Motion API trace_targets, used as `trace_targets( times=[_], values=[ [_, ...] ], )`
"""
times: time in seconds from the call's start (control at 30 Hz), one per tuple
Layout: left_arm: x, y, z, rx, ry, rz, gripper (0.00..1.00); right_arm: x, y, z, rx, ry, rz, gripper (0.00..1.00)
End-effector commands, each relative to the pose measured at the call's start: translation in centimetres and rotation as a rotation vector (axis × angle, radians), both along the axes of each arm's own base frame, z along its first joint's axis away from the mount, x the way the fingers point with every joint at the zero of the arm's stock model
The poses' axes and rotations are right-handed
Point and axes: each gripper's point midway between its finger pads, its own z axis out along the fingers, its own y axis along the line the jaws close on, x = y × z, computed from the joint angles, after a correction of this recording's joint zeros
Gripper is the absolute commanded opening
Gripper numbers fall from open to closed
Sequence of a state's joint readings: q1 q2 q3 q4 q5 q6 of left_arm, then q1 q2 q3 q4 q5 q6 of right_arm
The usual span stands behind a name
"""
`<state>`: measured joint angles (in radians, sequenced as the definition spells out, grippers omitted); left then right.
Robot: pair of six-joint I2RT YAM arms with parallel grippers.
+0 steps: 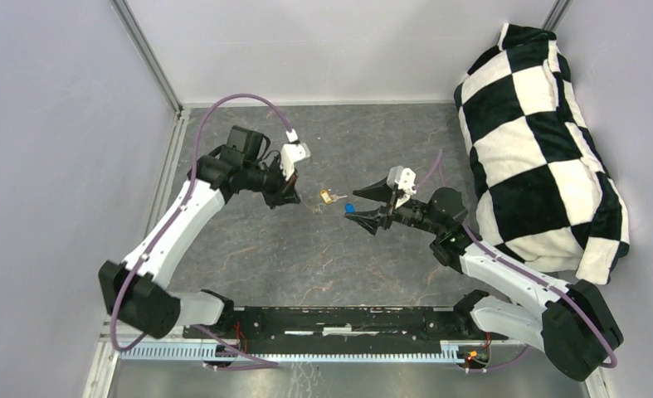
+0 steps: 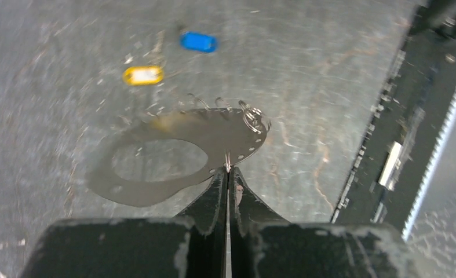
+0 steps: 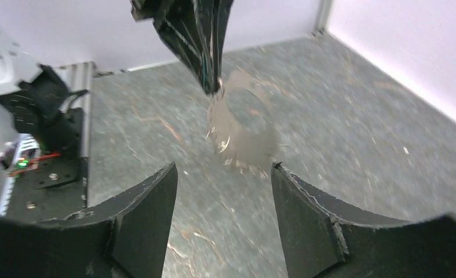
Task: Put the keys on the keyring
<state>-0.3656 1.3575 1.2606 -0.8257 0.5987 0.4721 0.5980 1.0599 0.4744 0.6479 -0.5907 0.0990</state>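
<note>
Surface: I see a dark grey, stone-patterned table [image 1: 306,265], scuffed with pale scratches.
Room: pale walls [image 1: 306,41] close it in on three sides, with a metal frame post [image 1: 144,50] at the far left corner.
Left gripper [image 2: 228,172]: its jaws are pressed together on the rim of the keyring [image 2: 225,133], which hangs clear of the table ahead of its tips.
Right gripper [image 3: 224,171]: fingers stand apart with nothing between them; the keyring hangs just beyond them.
Keys: the yellow-headed key [image 2: 143,75] and the blue-headed key [image 2: 199,41] lie on the table past the left gripper's tips, the blue one farther out.
Writing: the pale label on the yellow head is too blurred for me to read.
Edges: the black base rail [image 1: 339,319] runs along the near edge of the table.
Room to move: a checkered pillow [image 1: 538,149] lies behind the right gripper, well apart from it.
</note>
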Motion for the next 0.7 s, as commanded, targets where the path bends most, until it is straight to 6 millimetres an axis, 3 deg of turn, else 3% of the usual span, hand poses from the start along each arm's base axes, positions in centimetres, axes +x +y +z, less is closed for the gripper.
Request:
trace_targets(
  times=[0.0,0.23,0.5,0.67],
  values=[
    [-6.1,-2.0,2.4,-0.067,-0.053,-0.267,0.02,-3.3,1.7,6.0,0.086,-0.154,0.203,0.66],
    [-10.3,-4.4,6.7,-0.189,-0.147,-0.432,0.02,-5.9,1.7,8.6,0.131,-0.225,0.294,0.64],
    [-13.0,-6.0,10.8,-0.357,-0.176,-0.486,0.02,-9.2,1.6,11.1,0.232,-0.212,0.377,0.58],
    [-14.4,-6.6,13.3,-0.448,-0.202,-0.524,0.02,-10.1,2.2,11.6,0.249,-0.201,0.382,0.54]
  ],
)
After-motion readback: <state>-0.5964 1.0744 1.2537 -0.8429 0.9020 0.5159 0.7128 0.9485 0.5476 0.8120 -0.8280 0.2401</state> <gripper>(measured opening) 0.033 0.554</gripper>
